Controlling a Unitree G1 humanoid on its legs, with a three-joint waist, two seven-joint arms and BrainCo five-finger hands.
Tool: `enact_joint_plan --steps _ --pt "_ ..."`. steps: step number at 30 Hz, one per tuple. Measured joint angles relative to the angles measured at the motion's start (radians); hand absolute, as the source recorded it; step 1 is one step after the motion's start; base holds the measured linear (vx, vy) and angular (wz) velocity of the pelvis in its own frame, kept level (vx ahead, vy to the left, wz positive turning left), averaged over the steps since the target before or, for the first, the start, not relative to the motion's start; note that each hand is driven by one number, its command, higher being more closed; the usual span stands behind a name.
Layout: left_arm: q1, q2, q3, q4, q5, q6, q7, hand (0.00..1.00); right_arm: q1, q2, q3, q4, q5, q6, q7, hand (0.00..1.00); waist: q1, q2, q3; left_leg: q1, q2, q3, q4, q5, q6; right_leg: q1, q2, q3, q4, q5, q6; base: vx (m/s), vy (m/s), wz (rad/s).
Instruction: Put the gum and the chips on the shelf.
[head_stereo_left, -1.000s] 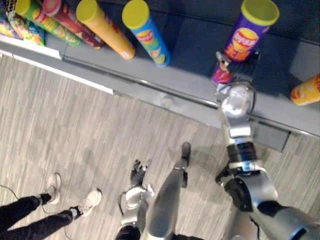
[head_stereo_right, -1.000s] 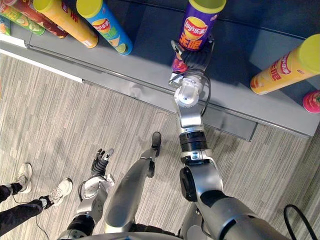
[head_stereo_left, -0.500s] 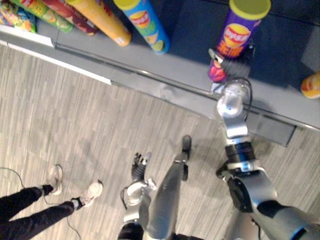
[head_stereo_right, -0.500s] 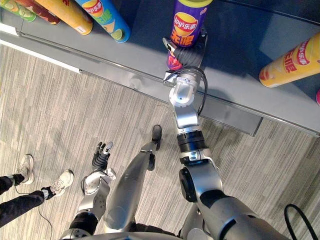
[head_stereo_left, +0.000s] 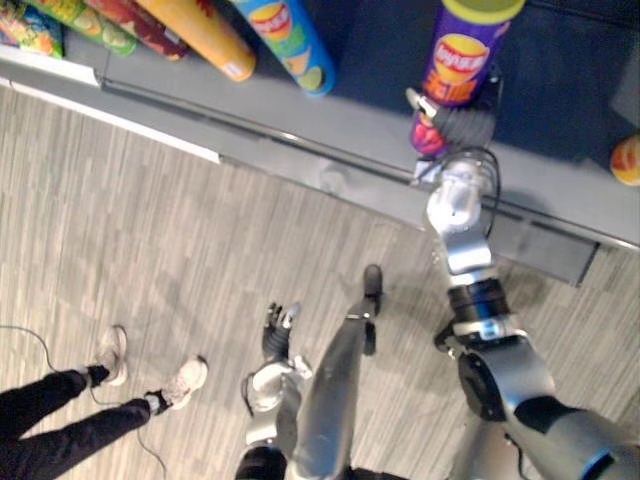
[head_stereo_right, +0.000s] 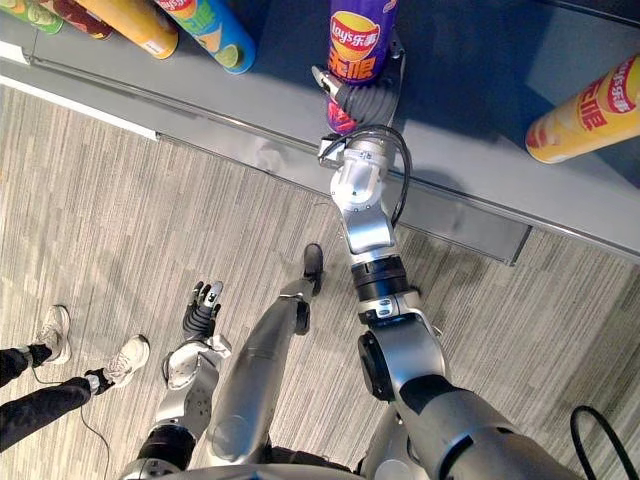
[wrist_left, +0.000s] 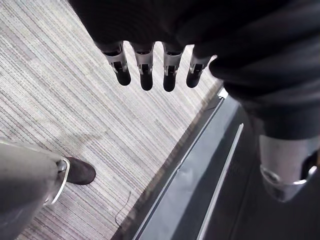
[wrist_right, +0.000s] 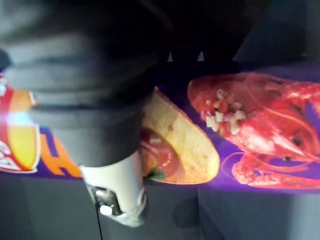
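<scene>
One purple chips can (head_stereo_left: 458, 60) sits upright on, or just above, the grey shelf (head_stereo_left: 365, 128), right hand (head_stereo_left: 470, 125) curled round its lower part, so chips look nearly placed; left hand (head_stereo_left: 278, 338) hangs slack-fingered near the floor (head_stereo_left: 150, 230); gum judged left to do.

Both head eyes look down on floor (head_stereo_left: 150, 220) and shelf (head_stereo_left: 350, 130); right wrist cam sits super close to, probably, the purple can (wrist_right: 240, 125).

Open shelf (head_stereo_right: 470, 120) lies between purple can (head_stereo_right: 355, 40) and yellow can (head_stereo_right: 585, 110).
</scene>
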Motion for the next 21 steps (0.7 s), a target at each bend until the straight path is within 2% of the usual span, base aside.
enact_joint_plan --steps 5,21 --pt "0.002 0.000 0.000 0.000 0.000 0.000 -0.001 0.00 0.012 0.000 0.008 0.069 0.001 0.023 0.003 0.00 0.001 -0.001 -0.001 -0.018 0.002 0.001 0.017 -0.004 0.003 -0.014 0.000 0.002 0.005 0.000 0.000 0.03 -0.050 -0.01" --pt "0.005 0.000 0.001 0.000 0.000 -0.001 -0.020 0.00 0.051 0.000 0.037 0.086 0.001 0.022 0.013 0.00 -0.012 -0.011 -0.005 -0.041 0.022 0.014 0.077 -0.030 0.005 -0.032 0.011 0.028 0.028 0.001 0.000 0.02 -0.049 -0.05"
